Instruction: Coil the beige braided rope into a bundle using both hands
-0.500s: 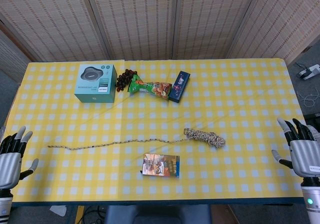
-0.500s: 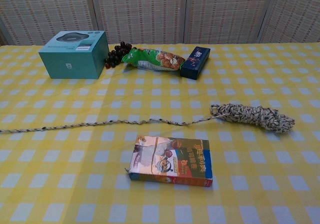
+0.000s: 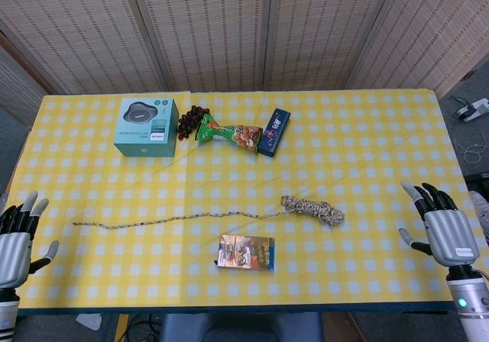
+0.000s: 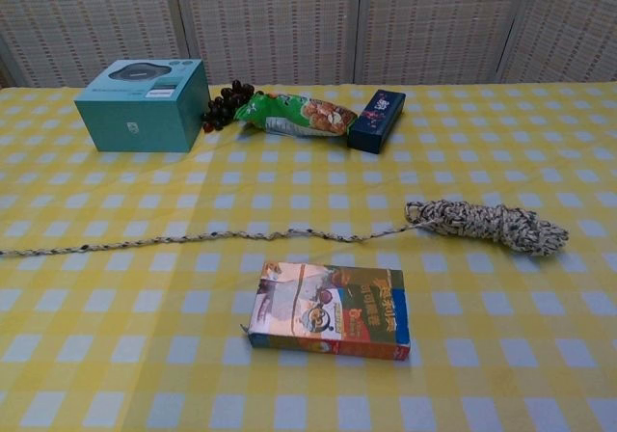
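Observation:
The beige braided rope (image 3: 183, 218) lies across the yellow checked table (image 3: 367, 143). Its long tail runs left from a partly coiled bundle (image 3: 313, 209) right of centre. In the chest view the bundle (image 4: 487, 224) sits at the right and the tail (image 4: 193, 238) stretches to the left edge. My left hand (image 3: 17, 233) hovers at the table's front left corner, fingers apart, holding nothing. At the front right edge my right hand (image 3: 441, 228) is open too, well right of the bundle. Neither hand shows in the chest view.
A colourful small box (image 3: 246, 252) lies just in front of the rope's middle. Along the back stand a teal box (image 3: 146, 127), dark grapes (image 3: 192, 120), a green snack bag (image 3: 229, 133) and a dark blue box (image 3: 273, 131).
My right hand has moved left, inward over the table's front right edge. The left hand and the rope are unchanged.

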You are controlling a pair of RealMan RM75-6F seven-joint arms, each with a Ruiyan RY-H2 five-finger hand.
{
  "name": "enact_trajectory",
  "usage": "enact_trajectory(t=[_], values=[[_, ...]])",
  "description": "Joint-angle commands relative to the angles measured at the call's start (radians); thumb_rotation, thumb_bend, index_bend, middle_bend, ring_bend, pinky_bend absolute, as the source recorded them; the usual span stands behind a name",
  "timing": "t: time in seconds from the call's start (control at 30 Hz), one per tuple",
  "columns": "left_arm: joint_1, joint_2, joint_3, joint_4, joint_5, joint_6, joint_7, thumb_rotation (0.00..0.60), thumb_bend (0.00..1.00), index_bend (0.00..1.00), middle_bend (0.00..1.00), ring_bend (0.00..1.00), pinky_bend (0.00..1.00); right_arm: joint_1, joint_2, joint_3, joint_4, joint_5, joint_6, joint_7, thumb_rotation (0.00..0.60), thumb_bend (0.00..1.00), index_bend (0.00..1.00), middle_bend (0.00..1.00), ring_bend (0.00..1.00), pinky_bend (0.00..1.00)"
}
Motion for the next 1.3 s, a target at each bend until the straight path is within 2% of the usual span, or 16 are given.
enact_trajectory(t=[0.03,0.23,0.47,0.8,1.3], values=[[-0.005,0.002,0.0,-0.002,0.004,-0.005,0.0,0.6,0.34,0.11,0.03,0.1,0.05,0.049,-0.006,0.011,-0.014,0.001,-0.061,-0.005,0.6,0.24,0.13,0.22,0.13,0.2],[-0.004,0.004,0.002,-0.002,0.016,0.0,-0.009,0.6,0.34,0.12,0.03,0.1,0.05,0.136,-0.055,0.027,-0.012,0.034,-0.182,-0.074,0.6,0.24,0.17,0.25,0.15,0.23],[0.002,0.008,0.01,0.001,0.016,-0.003,-0.016,0.6,0.34,0.13,0.03,0.1,0.05,0.22,-0.144,0.045,0.02,0.131,-0.306,-0.137,0.6,0.24,0.19,0.26,0.16,0.24],[0.001,0.005,0.016,0.012,0.022,-0.011,-0.028,0.6,0.34,0.14,0.03,0.1,0.05,0.306,-0.281,0.063,0.127,0.23,-0.398,-0.16,0.6,0.24,0.24,0.27,0.17,0.24],[-0.002,-0.003,0.021,0.029,0.023,-0.025,-0.041,0.6,0.34,0.14,0.03,0.1,0.05,0.393,-0.408,0.056,0.236,0.36,-0.469,-0.277,0.6,0.26,0.3,0.28,0.17,0.24]])
